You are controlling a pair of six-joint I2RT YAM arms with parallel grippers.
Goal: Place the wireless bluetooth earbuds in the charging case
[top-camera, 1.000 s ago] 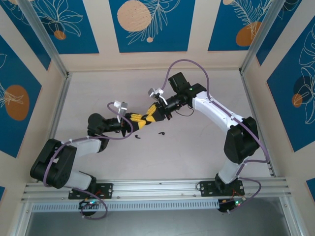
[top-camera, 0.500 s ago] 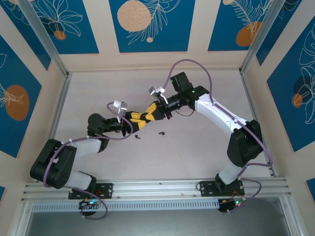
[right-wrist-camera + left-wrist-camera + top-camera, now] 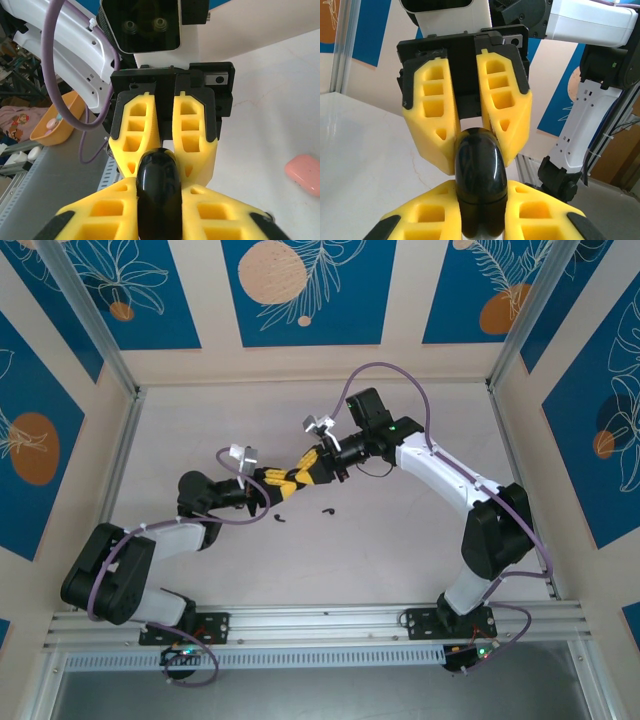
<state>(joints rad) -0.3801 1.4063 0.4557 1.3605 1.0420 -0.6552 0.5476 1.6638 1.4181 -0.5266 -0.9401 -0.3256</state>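
the left gripper [image 3: 280, 487] and right gripper [image 3: 300, 477] meet tip to tip near the middle of the table [image 3: 400, 550]. from above, their yellow fingers partly hide what sits between them. the left wrist view shows a glossy black case [image 3: 481, 175] clamped between the left fingers, its lower end cut off by the frame. the right fingers sit narrow on its other end, with no gap visible. one earbud [image 3: 281, 518] lies on the table just below the grippers. a second earbud [image 3: 326, 510] lies near it, apart. both are too small for detail. a pink object [image 3: 305, 172] on the table is cut off at the frame edge.
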